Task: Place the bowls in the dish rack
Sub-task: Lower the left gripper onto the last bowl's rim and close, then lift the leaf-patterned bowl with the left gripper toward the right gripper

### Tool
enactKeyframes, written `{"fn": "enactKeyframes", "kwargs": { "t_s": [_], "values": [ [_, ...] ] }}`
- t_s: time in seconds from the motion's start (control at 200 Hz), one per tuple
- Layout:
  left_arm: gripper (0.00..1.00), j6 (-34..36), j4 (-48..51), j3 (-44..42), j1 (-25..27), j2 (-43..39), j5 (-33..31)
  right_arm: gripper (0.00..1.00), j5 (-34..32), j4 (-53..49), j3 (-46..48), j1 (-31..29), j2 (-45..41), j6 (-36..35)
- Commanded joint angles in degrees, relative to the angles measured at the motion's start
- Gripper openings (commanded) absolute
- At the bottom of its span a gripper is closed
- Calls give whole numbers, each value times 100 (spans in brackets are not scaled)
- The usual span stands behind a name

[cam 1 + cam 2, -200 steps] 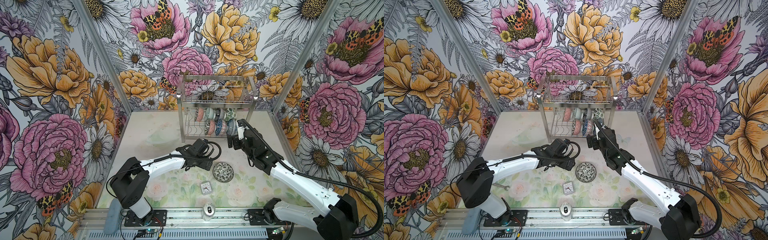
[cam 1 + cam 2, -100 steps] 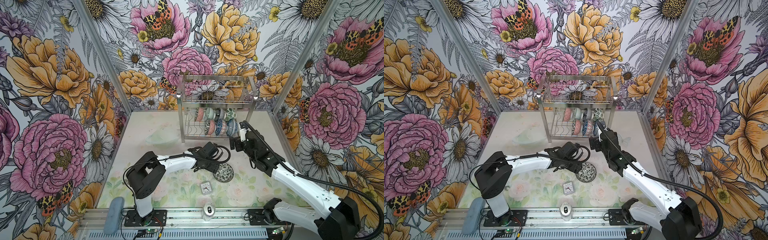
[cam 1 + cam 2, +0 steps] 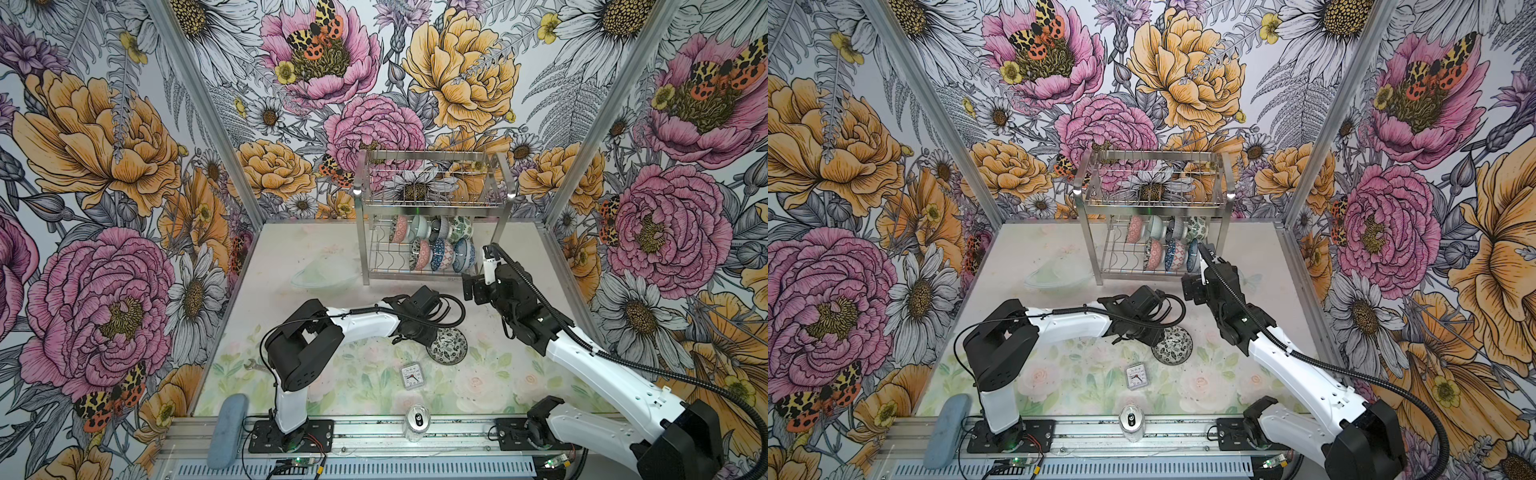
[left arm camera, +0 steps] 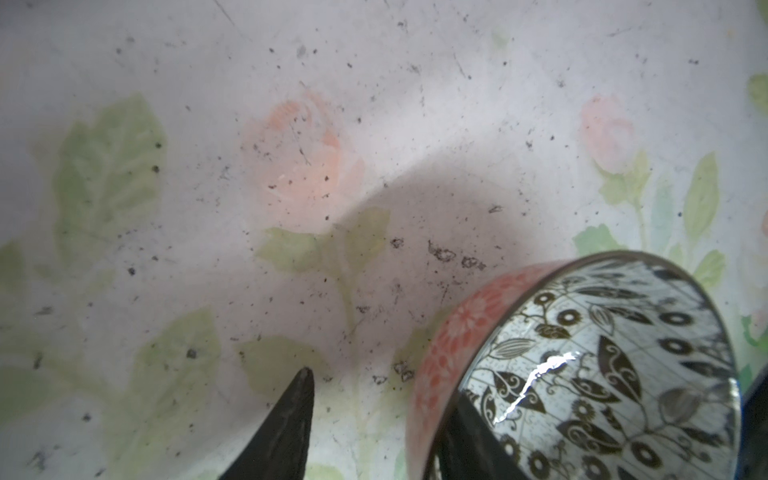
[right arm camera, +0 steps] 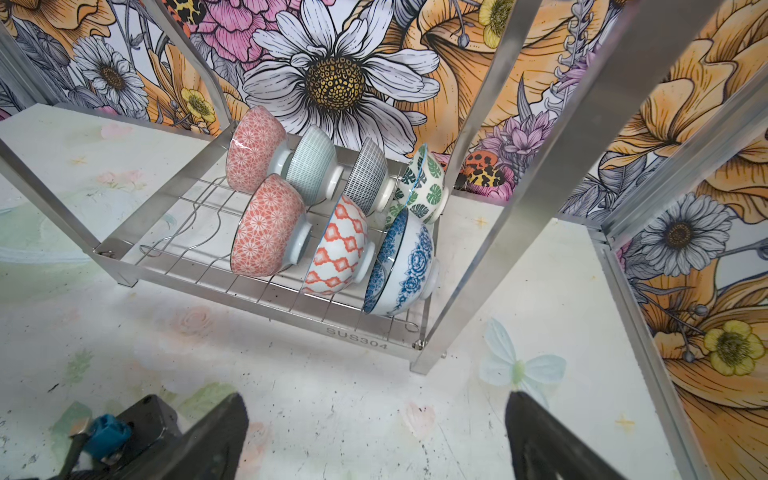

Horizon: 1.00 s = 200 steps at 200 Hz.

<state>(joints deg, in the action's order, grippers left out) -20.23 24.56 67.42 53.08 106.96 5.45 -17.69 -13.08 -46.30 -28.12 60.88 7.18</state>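
Observation:
A bowl (image 3: 448,347) with black-and-white leaves inside and a pink side lies on the table in both top views (image 3: 1174,345). My left gripper (image 3: 427,335) is at its far-left rim. In the left wrist view the gripper (image 4: 382,386) is open astride the rim of the bowl (image 4: 602,365): one finger is inside, the other stands off the pink wall. Several bowls (image 5: 336,249) stand on edge in the lower tier of the steel dish rack (image 3: 432,205). My right gripper (image 3: 474,288) hovers open and empty in front of the rack's right leg (image 5: 376,397).
A small square clock (image 3: 411,376) lies just in front of the bowl. A can (image 3: 417,422) stands on the front rail, and a grey-blue pad (image 3: 226,428) lies on it at the left. A wrench (image 3: 252,365) lies left; a pale green print on the tabletop is left of the rack.
My left arm has reached right to the black-and-white bowl and its jaws have narrowed around the rim. The right gripper has drawn slightly back from the rack, still open.

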Motion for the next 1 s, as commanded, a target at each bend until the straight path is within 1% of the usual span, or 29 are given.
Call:
{"fn": "enactKeyframes", "kwargs": {
  "t_s": [0.0,0.1,0.245,0.37,0.43,0.45,0.691,0.791,0.851,0.901,0.916,0.996],
  "values": [
    [40,-7,-83,133,41,36,141,98,70,59,56,48,-146,113],
    [32,-2,-88,126,42,10,135,98,73,53,77,70,-168,117],
    [17,44,-24,123,25,-34,85,98,107,41,79,82,-213,127],
    [0,141,85,112,-63,-166,-14,98,124,0,71,101,-282,126],
    [0,192,126,74,-143,-203,-86,98,155,-36,52,105,-325,125],
    [0,203,140,58,-170,-430,-106,98,161,-49,47,104,-343,123],
    [0,326,260,-180,-591,-1422,-572,99,352,-243,-77,113,-554,182],
    [0,317,259,-277,-676,-1966,-1102,100,563,-341,-207,113,-573,307],
    [0,312,229,-293,-686,-2276,-1493,100,869,-438,-351,103,-538,430],
    [0,333,162,-306,-702,-2499,-1700,100,1116,-465,-460,97,-516,546],
    [0,335,142,-302,-721,-2548,-1884,100,1182,-467,-485,92,-508,586],
    [0,360,-12,-319,-816,-2847,-2155,100,1513,-454,-661,45,-479,784]
  ]
}}
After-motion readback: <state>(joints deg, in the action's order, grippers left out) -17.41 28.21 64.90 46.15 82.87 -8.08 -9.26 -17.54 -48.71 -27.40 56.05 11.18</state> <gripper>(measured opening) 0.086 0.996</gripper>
